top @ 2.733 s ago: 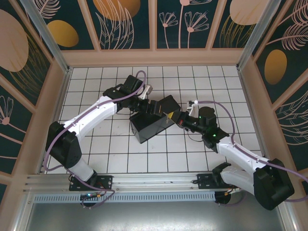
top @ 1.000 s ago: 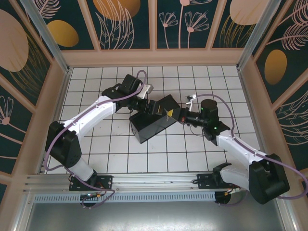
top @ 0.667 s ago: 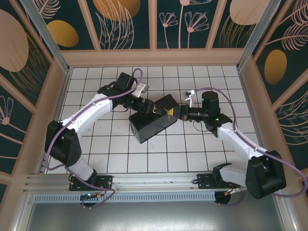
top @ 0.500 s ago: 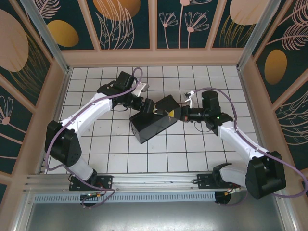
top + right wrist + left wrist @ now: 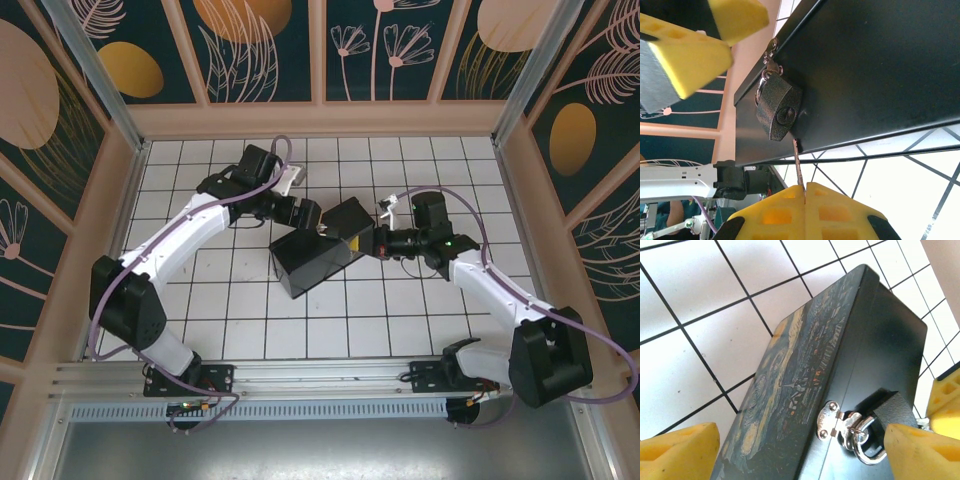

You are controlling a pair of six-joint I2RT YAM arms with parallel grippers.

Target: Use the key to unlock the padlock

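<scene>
Padlock [image 5: 779,112] nr key [image 5: 798,167] in R gripper [image 5: 805,191]

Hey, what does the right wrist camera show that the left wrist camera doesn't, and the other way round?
Right wrist brings the key pinched in the shut right pincer, its tip below the keyhole and not inserted. Left wrist brings the painted lid with its starry-night picture. Shared: the padlock hanging from the hasp on the black box.
</scene>
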